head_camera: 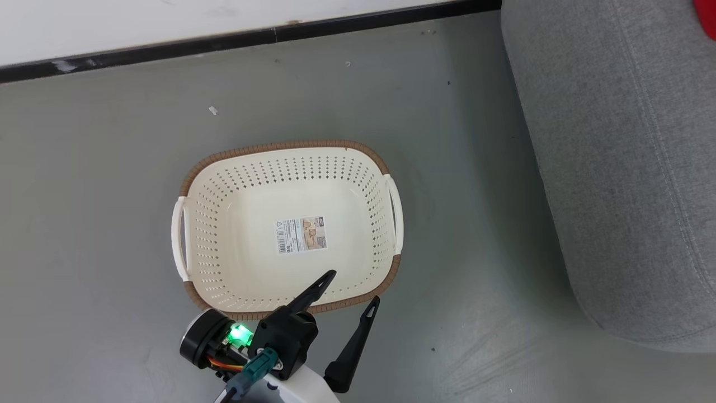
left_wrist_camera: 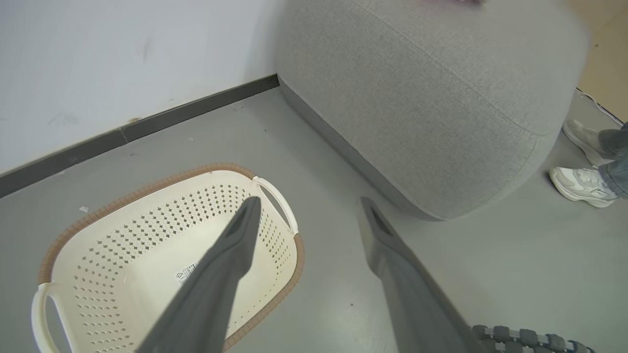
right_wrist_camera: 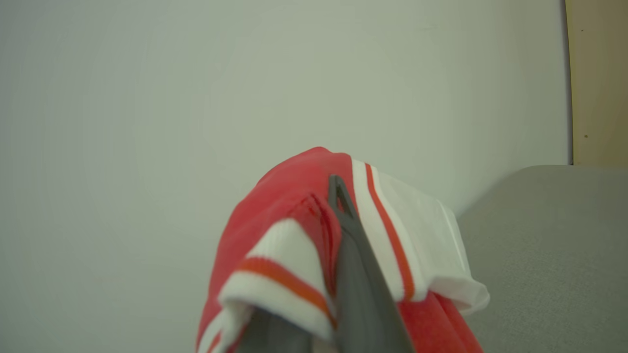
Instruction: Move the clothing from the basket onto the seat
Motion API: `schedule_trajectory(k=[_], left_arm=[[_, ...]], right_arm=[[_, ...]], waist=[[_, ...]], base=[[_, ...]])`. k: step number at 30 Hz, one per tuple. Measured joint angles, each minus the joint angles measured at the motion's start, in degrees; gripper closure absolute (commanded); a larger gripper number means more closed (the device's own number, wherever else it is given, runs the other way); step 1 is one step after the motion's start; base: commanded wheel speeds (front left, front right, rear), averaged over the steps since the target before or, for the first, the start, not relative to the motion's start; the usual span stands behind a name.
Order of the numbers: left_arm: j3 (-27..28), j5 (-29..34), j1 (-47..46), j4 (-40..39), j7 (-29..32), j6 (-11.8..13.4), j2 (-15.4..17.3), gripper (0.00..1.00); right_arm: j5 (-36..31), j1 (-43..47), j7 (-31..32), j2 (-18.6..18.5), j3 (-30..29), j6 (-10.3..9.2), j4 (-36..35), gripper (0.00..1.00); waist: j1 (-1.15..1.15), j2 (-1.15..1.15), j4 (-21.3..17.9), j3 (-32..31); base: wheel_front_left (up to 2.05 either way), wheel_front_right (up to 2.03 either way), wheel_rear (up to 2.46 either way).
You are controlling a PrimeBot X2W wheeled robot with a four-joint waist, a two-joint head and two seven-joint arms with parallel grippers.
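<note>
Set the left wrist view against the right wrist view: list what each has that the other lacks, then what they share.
Left wrist view, not the right: the oval cream-white perforated plastic basket, empty but for a label; the open left claw; a person's white shoes. Right wrist view, not the left: the shut right claw pinching bright red fabric clothing with white panels and stripes. A pink smear at the left view's top edge may be that fabric. Both: the large grey fabric-upholstered sofa and the pale wall.
</note>
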Motion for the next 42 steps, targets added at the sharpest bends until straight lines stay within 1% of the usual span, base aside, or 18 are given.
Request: schedule_trajectory(k=[5, 11, 16, 24, 29, 35, 42], left_arm=[[0.35, 0.03, 0.0, -0.85, 0.69, 0.18, 0.51, 0.0], [0.33, 0.71, -0.08, -1.99, 1.0, 0.26, 0.53, 0.0], [0.24, 1.29, -0.86, -3.58, 1.92, 0.53, 0.53, 0.0], [1.35, 2.67, -2.15, -5.53, 1.91, 1.52, 0.63, 0.0], [2.05, 3.31, -3.55, -6.44, 1.64, 1.58, 0.59, 0.0], [2.75, 4.31, -5.21, -6.79, 1.3, 2.01, 0.63, 0.0], [4.0, 4.75, -7.65, -6.15, -0.49, 2.0, 0.57, 0.0]], right_arm=[[-1.12, -1.69, 0.0, -1.82, -2.03, 0.0, 1.71, 1.0], [-3.08, -1.92, -0.18, -1.94, -1.47, 0.0, 4.01, 1.0], [-2.97, -0.86, -1.68, 0.13, -1.47, 0.0, 6.38, 1.0], [-2.24, 2.01, -4.75, 3.93, -2.27, 0.0, 10.74, 1.0], [-1.36, 2.75, -6.83, 6.37, -1.65, 0.0, 12.56, 1.0], [-0.54, 2.47, -9.25, 6.98, -1.32, 0.01, 13.71, 1.0], [0.57, 0.47, -10.96, 8.14, 1.23, 0.01, 13.74, 1.0]], waist=[[0.0, 0.0, 0.57, 2.39], [0.0, 0.0, 0.83, 5.44], [0.0, 0.0, 0.8, 8.06], [0.0, 0.0, 0.38, 12.27], [0.0, 0.0, -0.08, 14.65], [0.0, 0.0, -0.83, 16.99], [0.0, 0.0, -2.31, 18.68]], base=[[0.0, 0.0, 0.0], [0.0, 0.0, 0.0], [0.0, 0.0, 0.0], [0.0, 0.0, 0.0], [0.0, 0.0, 0.0], [0.0, 0.0, 0.0], [0.0, 0.0, 0.0]])
